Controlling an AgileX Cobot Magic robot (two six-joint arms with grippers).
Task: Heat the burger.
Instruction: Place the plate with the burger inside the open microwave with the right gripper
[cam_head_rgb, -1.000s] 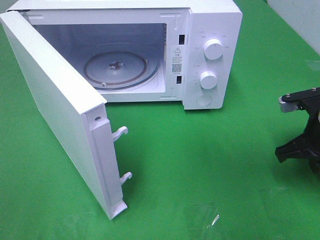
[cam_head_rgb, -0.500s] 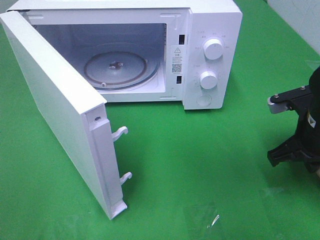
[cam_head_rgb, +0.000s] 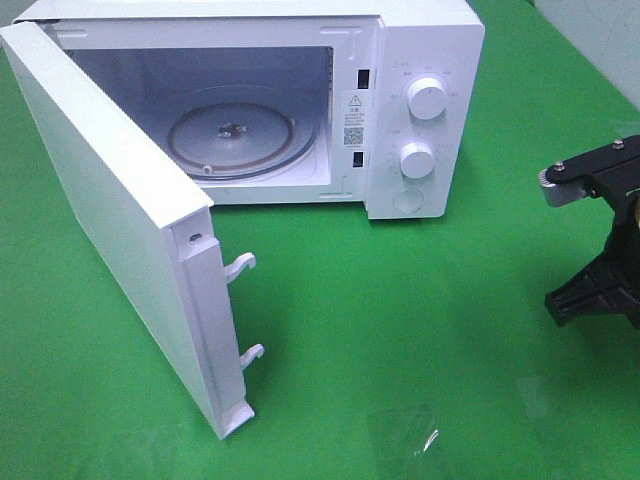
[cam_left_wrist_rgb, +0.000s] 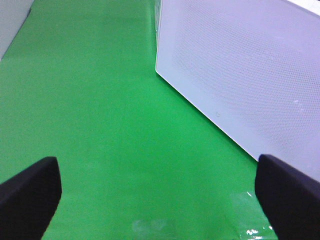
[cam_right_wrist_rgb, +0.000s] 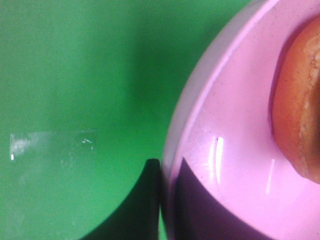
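In the right wrist view the burger (cam_right_wrist_rgb: 300, 110), of which only the golden-brown bun edge shows, sits on a round pink plate (cam_right_wrist_rgb: 235, 140). My right gripper (cam_right_wrist_rgb: 167, 167) is shut on the plate's rim, one dark finger (cam_right_wrist_rgb: 142, 205) outside and one inside. In the exterior view only the right arm's black body (cam_head_rgb: 600, 250) shows at the right edge; plate and burger are out of that frame. The white microwave (cam_head_rgb: 420, 60) stands at the back with its door (cam_head_rgb: 110, 220) swung wide to the left and its glass turntable (cam_head_rgb: 240, 140) bare. My left gripper (cam_left_wrist_rgb: 160, 200) is open over green cloth beside the door's outer face (cam_left_wrist_rgb: 240, 75).
Green cloth (cam_head_rgb: 400, 300) covers the table. The open door juts toward the front left, with two white latch hooks (cam_head_rgb: 245, 265) on its edge. Two knobs (cam_head_rgb: 427, 100) sit on the microwave's right panel. A clear tape patch (cam_head_rgb: 405, 430) lies on the cloth near the front.
The right arm has shifted a little left and risen at the right edge of the exterior view. The microwave and its door have not moved.
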